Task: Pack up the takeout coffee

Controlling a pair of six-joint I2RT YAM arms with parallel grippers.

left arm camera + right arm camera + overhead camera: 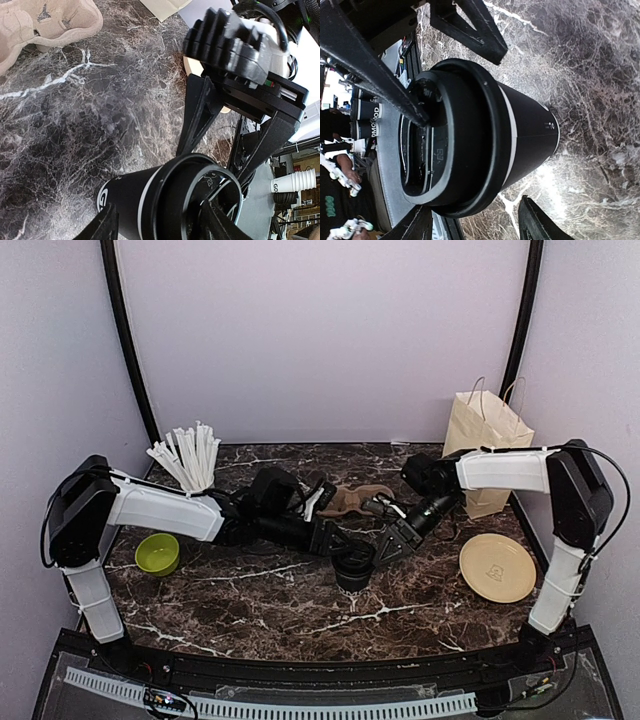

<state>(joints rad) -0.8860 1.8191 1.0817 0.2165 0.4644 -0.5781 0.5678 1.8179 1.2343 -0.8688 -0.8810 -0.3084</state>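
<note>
The left gripper [157, 225] and the right gripper [475, 223] straddle the takeout coffee [353, 565] from opposite sides, jaws part-open around its black lid [445, 145]. Whether either one presses on it cannot be told. The coffee stands upright near the middle of the dark marble table [250, 590], just in front of a cardboard cup carrier [352, 498]. A paper bag [485, 445] stands at the back right with a yellow plate [497, 567] before it. A green bowl [157, 553] and white straws [190, 455] sit at left.
</note>
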